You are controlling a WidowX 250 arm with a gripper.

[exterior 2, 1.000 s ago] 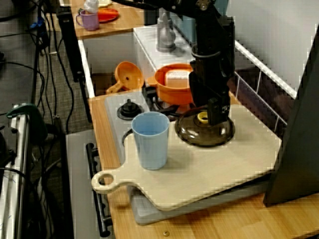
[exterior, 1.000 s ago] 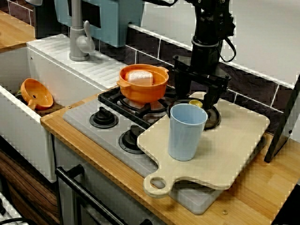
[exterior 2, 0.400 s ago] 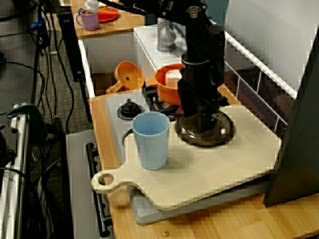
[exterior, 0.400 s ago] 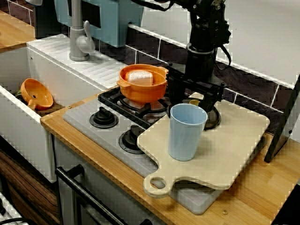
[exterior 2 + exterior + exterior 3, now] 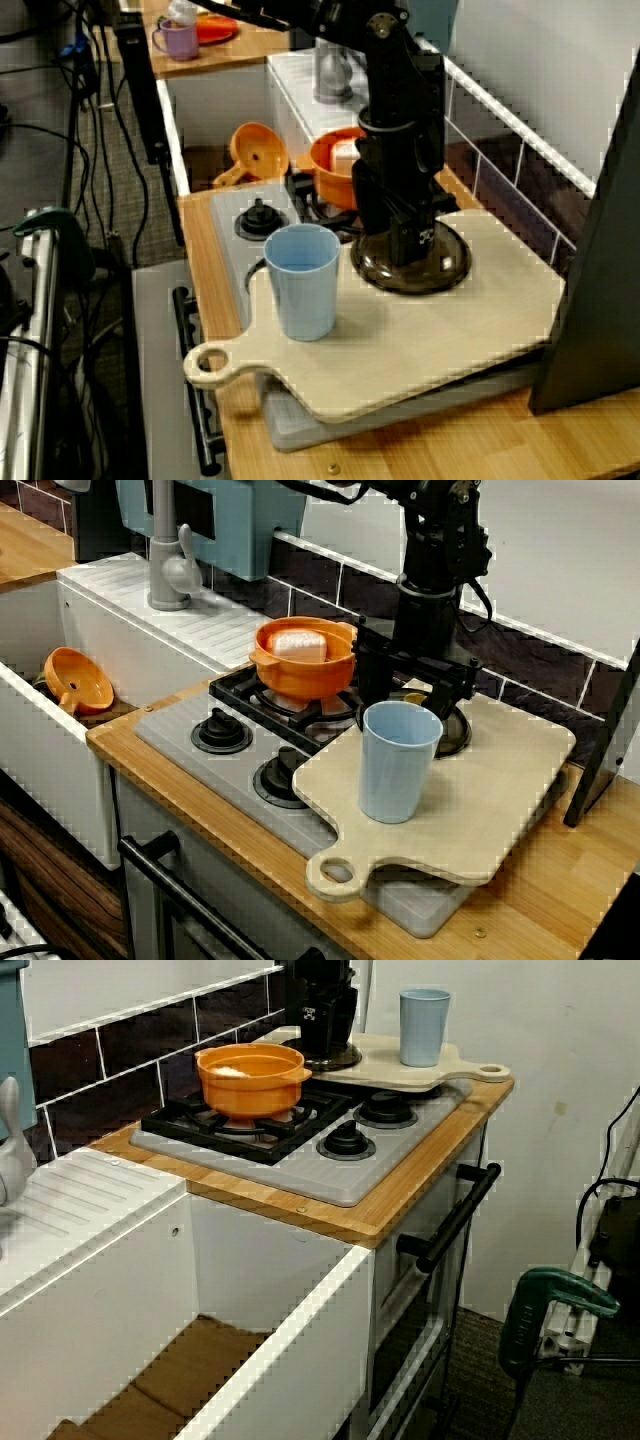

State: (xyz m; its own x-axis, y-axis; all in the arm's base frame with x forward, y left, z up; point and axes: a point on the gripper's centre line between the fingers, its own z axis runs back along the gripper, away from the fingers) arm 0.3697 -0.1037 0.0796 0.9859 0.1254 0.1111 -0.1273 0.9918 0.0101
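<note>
Toy kitchen corner, pale wooden bench (image 5: 560,890) below dark wall tiles (image 5: 540,670). Grey hob (image 5: 180,730) sunk into bench, two black dials along its front. On back burner: orange pot (image 5: 305,665), upright, pale pink-white block inside. Across right part of hob and onto bench: light wooden cutting board (image 5: 490,790), flat, handle loop toward front edge. On board's near half: light-blue cup (image 5: 398,765), upright, mouth up, apart from pot. Just behind cup, on board's far half: dark see-through lid (image 5: 452,730), lying flat, dome up, partly screened by cup in the view from the front. Black tool (image 5: 408,702) pointing straight down over lid's centre, fingers spread wide, one on each side of yellow knob (image 5: 421,695), tips down close to dome. Only a sliver of knob showing between fingers; from the opposite side, knob hidden wholly behind tool body. Nothing pinched as far as seen; cannot tell whether fingertips touch lid's surface. Left of hob: white sink (image 5: 40,750), orange handled bowl (image 5: 80,680) on its floor, grey tap (image 5: 170,560) on ribbed drainer behind.
</note>
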